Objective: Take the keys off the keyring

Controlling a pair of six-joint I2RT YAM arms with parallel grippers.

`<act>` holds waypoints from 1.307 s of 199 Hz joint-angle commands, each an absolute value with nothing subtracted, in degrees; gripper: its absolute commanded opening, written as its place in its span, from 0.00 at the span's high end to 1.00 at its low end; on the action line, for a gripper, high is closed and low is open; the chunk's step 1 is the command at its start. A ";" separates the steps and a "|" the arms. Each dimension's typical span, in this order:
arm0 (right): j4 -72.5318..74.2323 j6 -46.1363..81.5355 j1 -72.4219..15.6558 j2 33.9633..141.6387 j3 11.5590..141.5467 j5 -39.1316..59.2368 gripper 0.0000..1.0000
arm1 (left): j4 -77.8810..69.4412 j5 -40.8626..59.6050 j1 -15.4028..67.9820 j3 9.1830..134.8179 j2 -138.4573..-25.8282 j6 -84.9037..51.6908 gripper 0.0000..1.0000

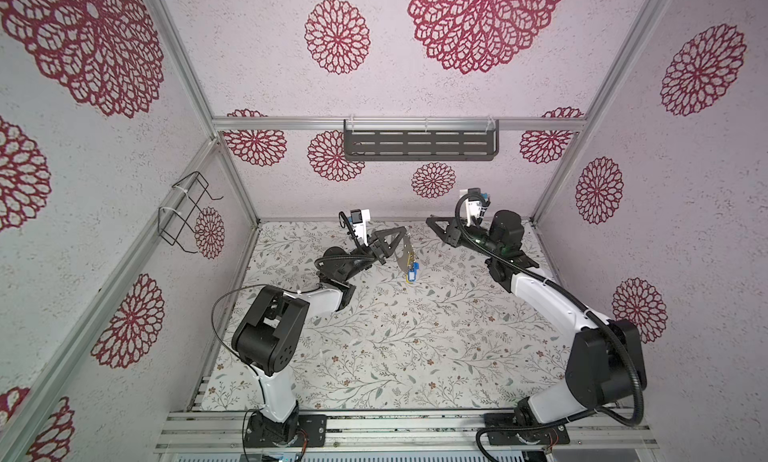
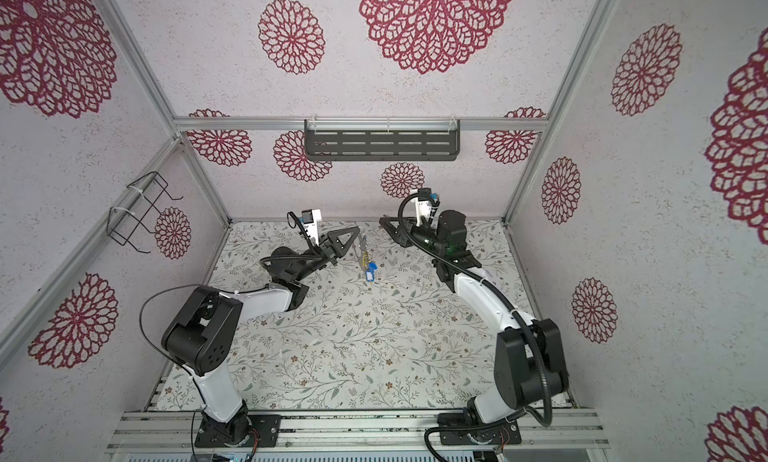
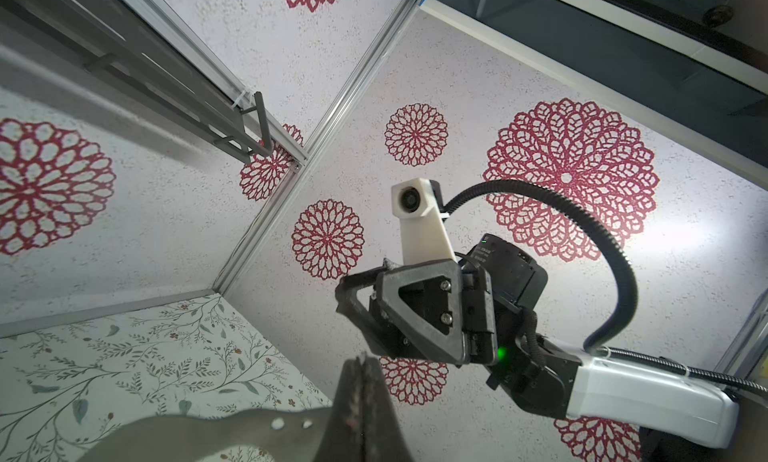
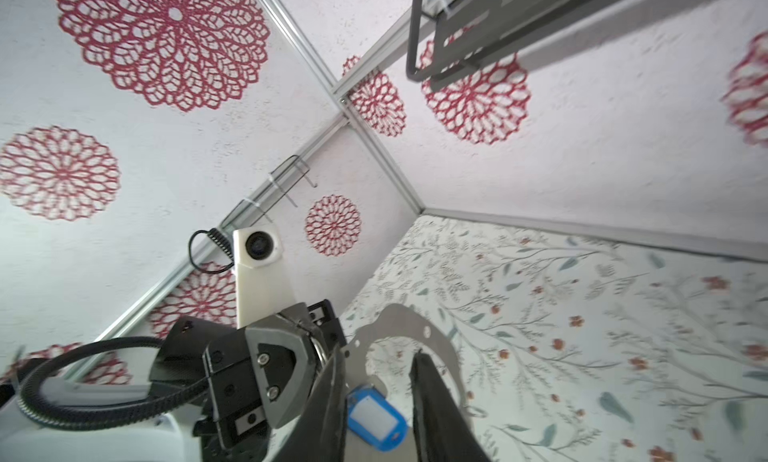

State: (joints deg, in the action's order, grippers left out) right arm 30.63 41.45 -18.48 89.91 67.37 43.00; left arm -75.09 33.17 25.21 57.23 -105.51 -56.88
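**Keyring held on edge by left gripper; right gripper standing off**

Left gripper [image 1: 400, 236]: jaws closed flat on the rim of the keyring [image 1: 405, 252]. The left wrist view shows the two black fingers [image 3: 353, 401] pressed together over the grey plate [image 3: 249, 433].

Keyring: flat grey metal, wide central hole, scalloped rim with small punched holes. In both top views it shows nearly edge-on, just beside the left fingertips on their right. Its long line runs from the back wall toward the near side, slightly tilted. Its broad face is turned toward the right arm, and the right wrist view sees it face-on [image 4: 399, 319].

Keys [image 1: 412, 271]: bunched at the ring's low, near end, hanging down toward the floral table [image 1: 415, 339]. Silver metal, glossy blue oblong tags with white inserts [image 4: 376, 416], one yellow edge visible. Contact with the table cannot be judged.

Right gripper [image 1: 429, 220]: right of the ring, apart from it, tips pointing at it. Jaws parted, nothing between them [image 4: 378, 354].
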 commanded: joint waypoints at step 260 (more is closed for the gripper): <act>35.53 43.18 -22.89 91.41 70.51 50.55 0.97 | -76.62 35.69 25.76 60.67 -107.84 -57.69 1.00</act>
